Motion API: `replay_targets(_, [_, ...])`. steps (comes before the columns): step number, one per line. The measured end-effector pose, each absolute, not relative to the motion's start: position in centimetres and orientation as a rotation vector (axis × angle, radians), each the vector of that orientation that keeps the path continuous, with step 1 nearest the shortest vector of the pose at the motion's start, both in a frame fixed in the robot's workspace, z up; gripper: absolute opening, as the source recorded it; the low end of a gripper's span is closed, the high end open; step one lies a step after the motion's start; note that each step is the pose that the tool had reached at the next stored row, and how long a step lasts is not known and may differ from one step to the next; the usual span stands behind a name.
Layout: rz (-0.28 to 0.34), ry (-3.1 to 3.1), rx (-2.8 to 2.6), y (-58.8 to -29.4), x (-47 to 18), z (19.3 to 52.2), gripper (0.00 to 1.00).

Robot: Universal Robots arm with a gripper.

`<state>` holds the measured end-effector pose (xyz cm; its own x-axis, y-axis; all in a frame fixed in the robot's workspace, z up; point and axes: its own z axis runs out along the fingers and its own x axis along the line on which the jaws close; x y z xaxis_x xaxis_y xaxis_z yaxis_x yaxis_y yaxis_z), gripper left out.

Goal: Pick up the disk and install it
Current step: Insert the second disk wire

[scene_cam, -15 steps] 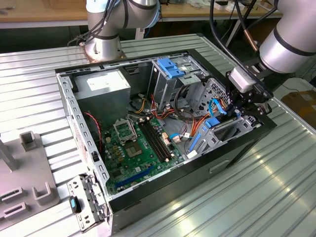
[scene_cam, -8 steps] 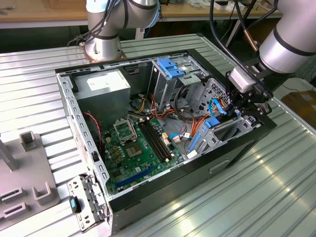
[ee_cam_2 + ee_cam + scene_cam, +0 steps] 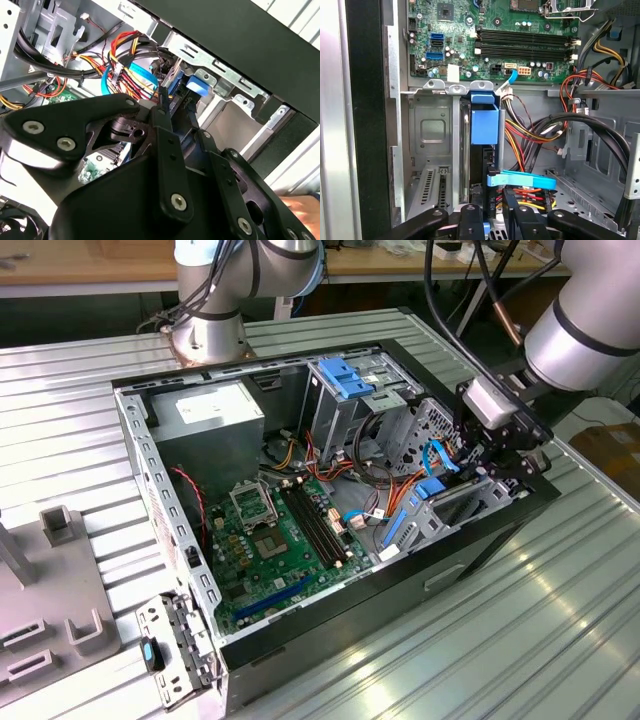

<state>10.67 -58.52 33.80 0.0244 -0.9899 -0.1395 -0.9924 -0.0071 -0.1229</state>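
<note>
The disk (image 3: 484, 125) stands on edge in a slot of the metal drive cage (image 3: 432, 130), at the case's front end on the exterior view's right. Its dark body sits between bright blue rails, and a blue end tab faces the motherboard. My gripper (image 3: 492, 215) is at the disk's other end. One black finger sits on each flat side, shut on it. In the exterior view the gripper (image 3: 492, 465) hangs over the cage, with the disk's blue rail (image 3: 430, 490) just below it. In the second wrist view the fingertips (image 3: 162, 102) flank the blue rail (image 3: 196, 85).
The open computer case (image 3: 480, 540) lies on a ribbed metal table. It holds the green motherboard (image 3: 275, 540), a grey power supply (image 3: 205, 415), a light-blue flap (image 3: 345, 375) and cable bundles (image 3: 540, 135). A thin blue flat cable (image 3: 527, 179) crosses close to the fingers. Grey fixtures (image 3: 60, 530) stand at the exterior view's left.
</note>
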Motion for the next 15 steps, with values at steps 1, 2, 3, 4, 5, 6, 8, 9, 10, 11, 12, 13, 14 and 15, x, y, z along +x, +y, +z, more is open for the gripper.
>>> replay_targets(1, [0.020, 2.073, -2.106, -58.5, 10.7, 34.0, 0.30])
replay_targets(2, [0.020, 2.073, -2.106, -58.5, 10.7, 34.1, 0.30])
replay_targets(3, [0.020, 2.073, -2.106, -58.5, 10.7, 34.5, 0.30])
replay_targets(4, [0.020, 2.073, -2.106, -58.5, 10.7, 34.8, 0.30])
replay_targets(5, [0.020, 2.073, -2.106, -58.5, 10.7, 34.9, 0.30])
replay_targets(6, [0.020, 2.073, -2.106, -58.5, 10.7, 35.1, 0.30])
replay_targets(8, [0.020, 2.073, -2.106, -58.5, 10.7, 35.8, 0.30])
replay_targets(9, [0.020, 2.073, -2.106, -58.5, 10.7, 36.3, 0.30])
replay_targets(10, [0.020, 2.073, -2.106, -58.4, 10.7, 36.7, 0.30])
replay_targets(11, [0.020, 2.073, -2.106, -58.4, 10.7, 37.1, 0.30])
replay_targets(12, [0.020, 2.073, -2.106, -58.4, 10.7, 37.6, 0.30])
replay_targets(13, [0.020, 2.073, -2.106, -58.4, 10.7, 37.8, 0.30])
replay_targets(14, [0.020, 2.073, -2.106, -58.4, 10.7, 37.9, 0.30])
replay_targets(15, [0.020, 2.073, -2.106, -58.4, 10.7, 37.9, 0.30])
